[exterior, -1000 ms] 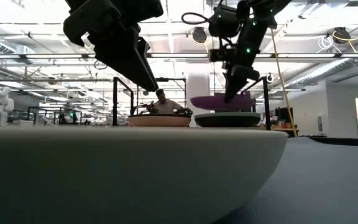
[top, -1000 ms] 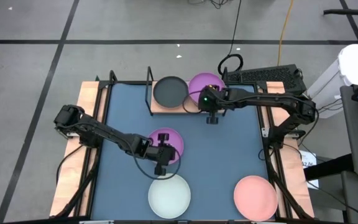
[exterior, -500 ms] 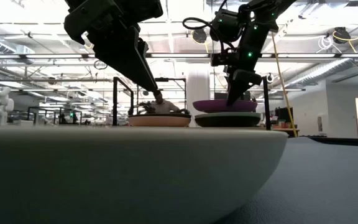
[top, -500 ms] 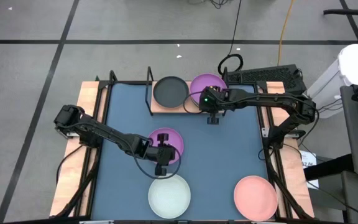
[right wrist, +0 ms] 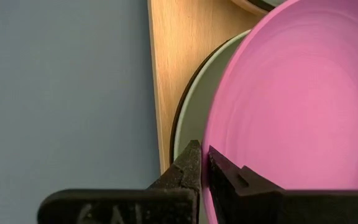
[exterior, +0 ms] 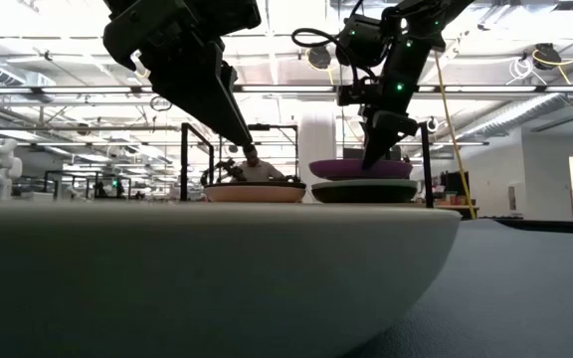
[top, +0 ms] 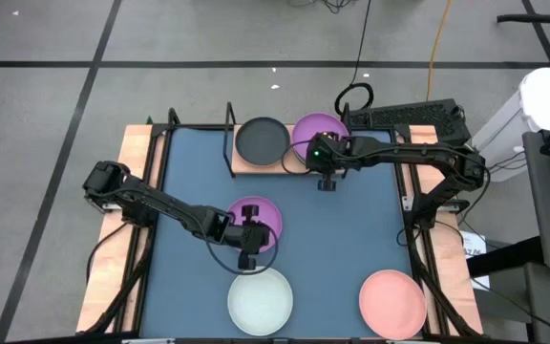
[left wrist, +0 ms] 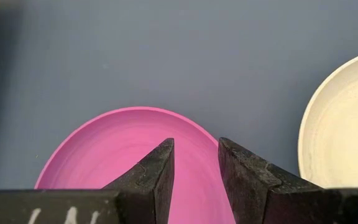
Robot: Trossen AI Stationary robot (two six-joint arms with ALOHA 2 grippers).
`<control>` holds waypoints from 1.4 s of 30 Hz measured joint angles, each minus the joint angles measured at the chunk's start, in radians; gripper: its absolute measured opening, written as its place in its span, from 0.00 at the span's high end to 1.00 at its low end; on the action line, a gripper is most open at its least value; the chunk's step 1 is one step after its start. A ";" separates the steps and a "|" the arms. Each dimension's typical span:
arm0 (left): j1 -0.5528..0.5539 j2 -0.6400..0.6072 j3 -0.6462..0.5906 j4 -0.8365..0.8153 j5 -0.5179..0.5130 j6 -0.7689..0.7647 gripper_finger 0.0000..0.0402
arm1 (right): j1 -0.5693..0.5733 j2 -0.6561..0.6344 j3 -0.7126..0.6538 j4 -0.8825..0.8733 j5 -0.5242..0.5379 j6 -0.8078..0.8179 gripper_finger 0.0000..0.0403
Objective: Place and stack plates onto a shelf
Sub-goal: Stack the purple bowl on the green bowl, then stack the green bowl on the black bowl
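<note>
On the light-wood shelf at the table's 12 o'clock edge, a matte purple plate is stacked on a dark-rimmed plate, its raised rim pinched by the right gripper. A black plate lies beside it. At centre, the left gripper is held parted over a second purple plate. A pale green plate and a pink plate are seen at 6 and 5 o'clock.
</note>
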 joint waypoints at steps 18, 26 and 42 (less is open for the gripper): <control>0.000 0.000 0.000 0.000 0.000 -0.015 0.67 | 0.042 -0.036 0.000 0.025 0.005 0.042 0.83; 0.000 0.000 0.000 0.000 0.000 -0.024 0.67 | 0.158 -0.155 0.000 -0.059 -0.002 0.241 0.83; 0.000 0.000 0.001 0.011 0.000 -0.055 0.67 | 0.658 -0.232 0.000 -0.246 -0.002 0.842 0.83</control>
